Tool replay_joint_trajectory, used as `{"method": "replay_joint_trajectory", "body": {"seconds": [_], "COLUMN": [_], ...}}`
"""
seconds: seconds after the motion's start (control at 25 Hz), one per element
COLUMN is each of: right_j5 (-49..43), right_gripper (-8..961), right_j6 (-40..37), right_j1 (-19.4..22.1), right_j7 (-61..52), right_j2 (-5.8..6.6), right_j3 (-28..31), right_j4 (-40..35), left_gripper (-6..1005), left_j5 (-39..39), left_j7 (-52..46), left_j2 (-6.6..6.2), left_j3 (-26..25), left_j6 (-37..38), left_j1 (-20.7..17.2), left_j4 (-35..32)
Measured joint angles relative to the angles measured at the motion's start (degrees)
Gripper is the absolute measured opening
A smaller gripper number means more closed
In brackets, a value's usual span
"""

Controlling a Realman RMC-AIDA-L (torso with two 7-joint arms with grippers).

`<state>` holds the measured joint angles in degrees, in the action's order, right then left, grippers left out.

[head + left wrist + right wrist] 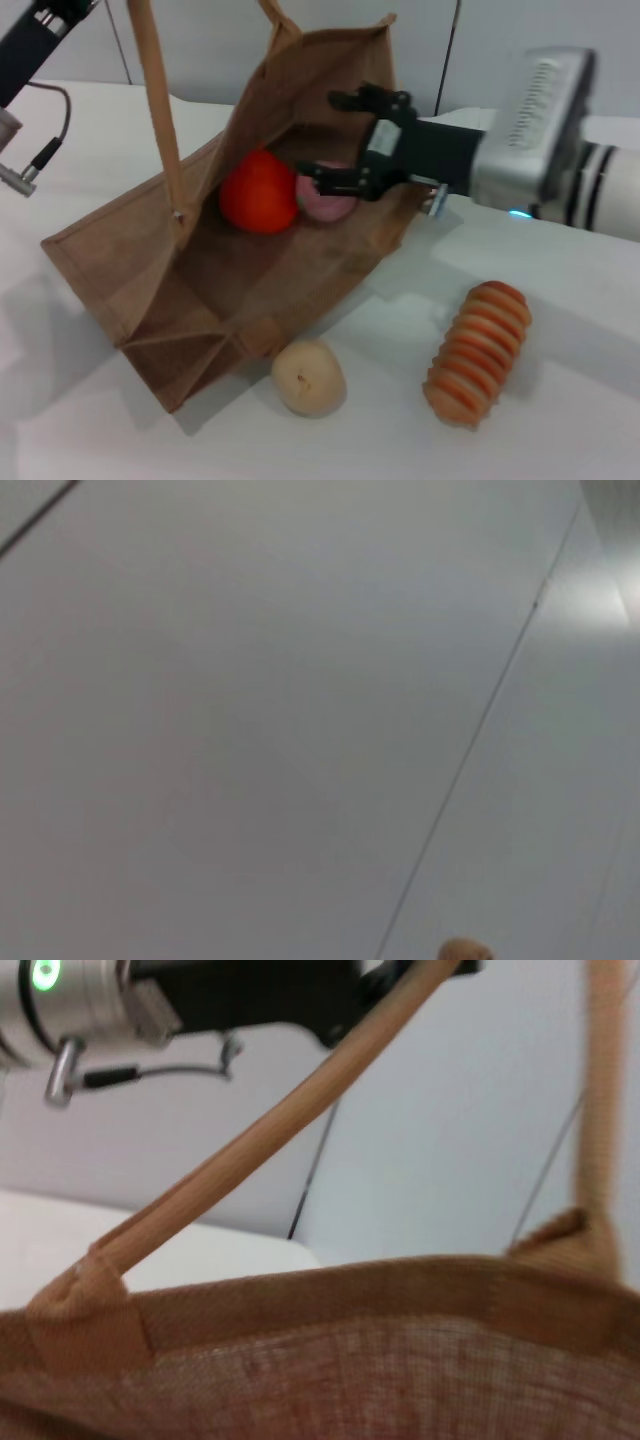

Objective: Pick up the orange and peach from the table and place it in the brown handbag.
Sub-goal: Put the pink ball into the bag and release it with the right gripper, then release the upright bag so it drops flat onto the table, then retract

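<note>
A: Where do things stand with the large tan-brown woven burlap handbag (200, 280)?

B: It lies tipped with its mouth open. The bright orange-red round orange (258, 191) is inside it, against the back wall, and the small pink round peach (328, 200) sits just beside the orange, also within the mouth.

A: And the right gripper (352, 140)?

B: Reached into the bag's mouth, black fingers spread wide. The lower finger lies across the peach; I can't tell if it touches. It grips nothing that I can see. The left gripper is out of view; only its arm shows, up beyond the bag's far corner, where one long light-tan loop handle (155, 100) is held up.

A: What might go wrong?

B: Likely the peach rolling out along the sloped wall if the finger drags it on withdrawal. The fingers could also snag the burlap rim and tug the bag, spilling both fruits toward the pale beige round fruit (308, 377) and the ridged orange-striped loaf (478, 352) in front of the bag. If the handle slackens, the mouth may collapse
</note>
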<state>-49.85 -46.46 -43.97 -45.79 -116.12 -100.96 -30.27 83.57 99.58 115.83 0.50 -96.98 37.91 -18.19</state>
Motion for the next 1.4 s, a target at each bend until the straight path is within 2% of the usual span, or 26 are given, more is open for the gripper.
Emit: {"method": "replay_joint_trajectory", "body": {"seconds": [0.08, 0.32, 0.56, 0.88, 0.96, 1.4], "right_j5": [0.03, 0.08, 0.1, 0.11, 0.11, 0.11], "right_gripper": [882, 881, 881, 880, 880, 879], "right_j6": [-3.35, -16.58, -28.95, -33.68, -33.72, -33.09], "right_j1": [2.08, 8.19, 8.31, 8.9, 8.95, 9.07], "right_j7": [0.25, 3.36, 7.98, 9.85, 9.87, 9.93], "right_j2": [0.1, 0.36, 0.64, 0.63, 0.63, 0.63], "right_j3": [3.64, 20.35, 33.11, 38.52, 39.8, 42.44], "right_j4": [0.13, 2.68, 11.62, 14.66, 15.42, 16.65], "left_gripper": [252, 268, 284, 305, 542, 779], "left_j5": [0.08, -0.29, -3.27, -5.43, -5.38, -12.28], "left_j7": [0.06, 3.72, 9.24, 22.49, 25.61, 34.95], "left_j2": [-0.06, 0.26, 0.43, 0.5, 0.55, 0.54], "left_j3": [0.01, 0.34, 0.89, 0.77, 0.76, 1.48], "left_j6": [0.82, 3.48, 5.36, 7.77, 7.91, 5.58], "left_j1": [-0.34, -0.6, 0.04, 0.75, 0.76, 2.13], "left_j4": [-0.07, 0.18, 0.8, 6.31, 7.79, 10.34]}}
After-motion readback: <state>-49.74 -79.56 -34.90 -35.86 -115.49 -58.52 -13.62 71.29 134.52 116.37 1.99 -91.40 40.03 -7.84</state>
